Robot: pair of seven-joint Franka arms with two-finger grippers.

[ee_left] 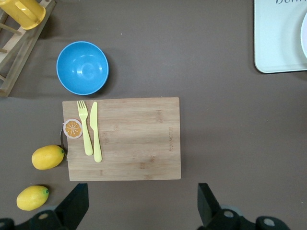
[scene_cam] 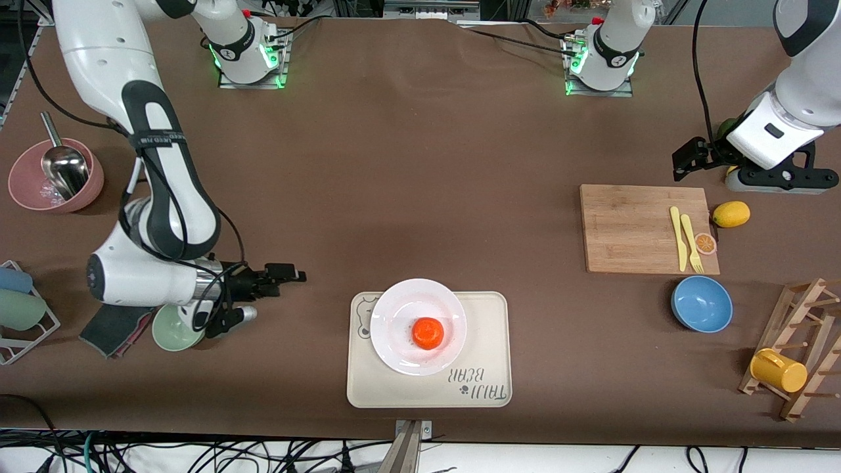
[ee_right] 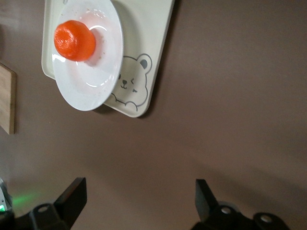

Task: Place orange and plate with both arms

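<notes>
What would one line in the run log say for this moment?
orange: on plate | plate: on bear tray | left tool: open, empty, by cutting board | right tool: open, empty, beside tray

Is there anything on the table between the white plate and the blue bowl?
Only the bear tray's edge, then bare brown tabletop, between the plate holding the orange and the blue bowl. The front view shows it.

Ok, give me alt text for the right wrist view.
An orange sits on a white plate, which rests on a beige bear tray on the brown table. The open right gripper hangs over bare table beside the tray.
</notes>
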